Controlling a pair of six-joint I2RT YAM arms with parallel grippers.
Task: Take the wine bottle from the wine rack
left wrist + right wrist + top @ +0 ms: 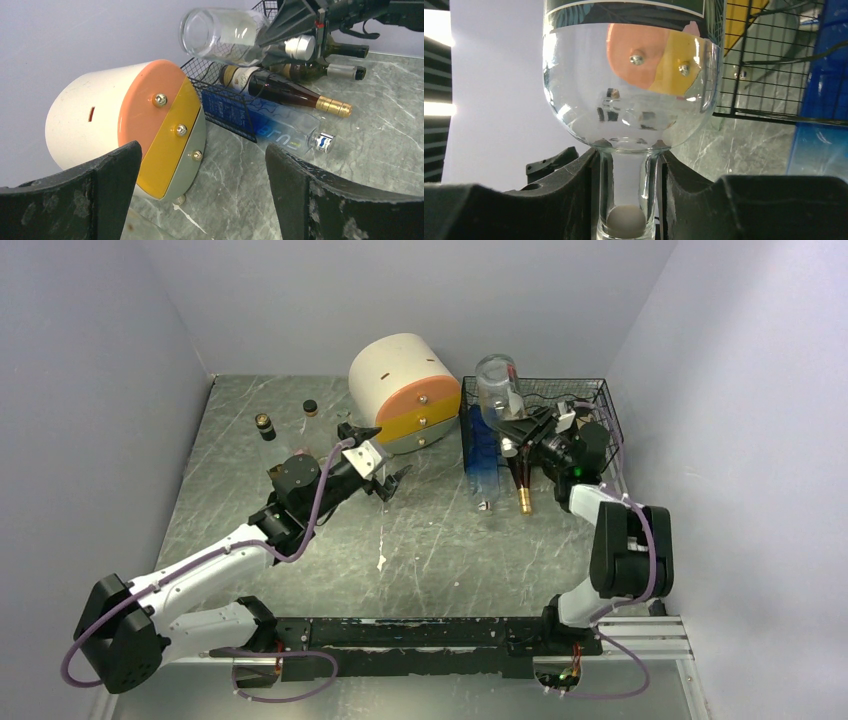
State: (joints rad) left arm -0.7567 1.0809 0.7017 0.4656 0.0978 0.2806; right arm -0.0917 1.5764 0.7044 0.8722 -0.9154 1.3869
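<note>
Two hands show on the grey marbled surface (430, 550). The right hand (522, 427) is clenched on the neck of the clear wine bottle (497, 383). It holds the bottle over the corner of the wine rack (603, 392) nearest the cream-and-orange drawer unit (403, 390).

The top view alone gives little sense of the bottle's height. The left wrist view supplies it: the wine bottle (225, 35) hangs above the bottles lying in the rack, base tilted up and to the left, white cap (300, 47) at the gripping end. Whether its underside touches the mesh cannot be told.

The right wrist view shows the grip up close. There the glass neck stands between two black fingers (569, 195) that press it from both sides. The drawer unit's orange and yellow fronts appear bent through the bottle's glass. The rack's mesh and a blue bottle (819, 100) sit to the right.

The left hand (383, 457) is released, jaws spread wide and holding nothing, just in front of the drawer unit. Its own camera looks between the fingers (75, 195) at three metal knobs on the drawer fronts. It also shows a dark bottle with a gold cap (285, 92) and a green bottle (312, 72) lying in the rack, and the necks of the dark and blue ones poke out over the surface.

Two small bottles (265, 426) standing far left appear only from above.
</note>
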